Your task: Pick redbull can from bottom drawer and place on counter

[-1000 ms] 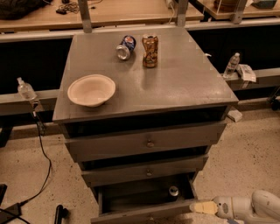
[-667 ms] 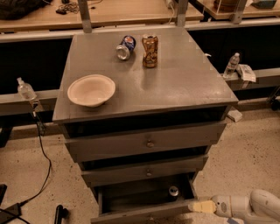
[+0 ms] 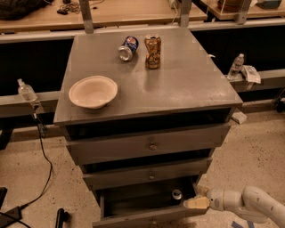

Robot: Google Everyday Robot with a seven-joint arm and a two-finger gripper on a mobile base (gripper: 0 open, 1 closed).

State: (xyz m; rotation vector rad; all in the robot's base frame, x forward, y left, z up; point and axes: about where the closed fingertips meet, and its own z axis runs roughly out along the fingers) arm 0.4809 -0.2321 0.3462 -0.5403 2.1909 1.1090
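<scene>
From where I stood, the robot's white, rounded arm came in low from the right, almost level with the speckled floor, its forearm stretched roughly horizontally toward the grey cabinet. The gripper sat at the right-hand corner of the bottom drawer, the lowest of three grey wooden drawers, which stood pulled out. Its two cream-tipped fingers were spread, one above the other, with nothing clasped between them.

The redbull can stood upright inside that drawer, toward the back right. Only its round silver top showed in the shadow. It was just left of the gripper and apart from it.

The two grey drawers higher up, the middle one and the top one, each with a small round knob, were pushed in further than the bottom one. On the flat grey counter rested a shallow cream bowl near the front left. A short blue can with a round red-white-blue logo lay on its side near the back. Just to its right, a dented brown-gold can stood upright.

Light tan wooden desks ran behind the cabinet. A clear plastic bottle stood on a ledge at the left and another at the right. A black cable trailed down across the floor.
</scene>
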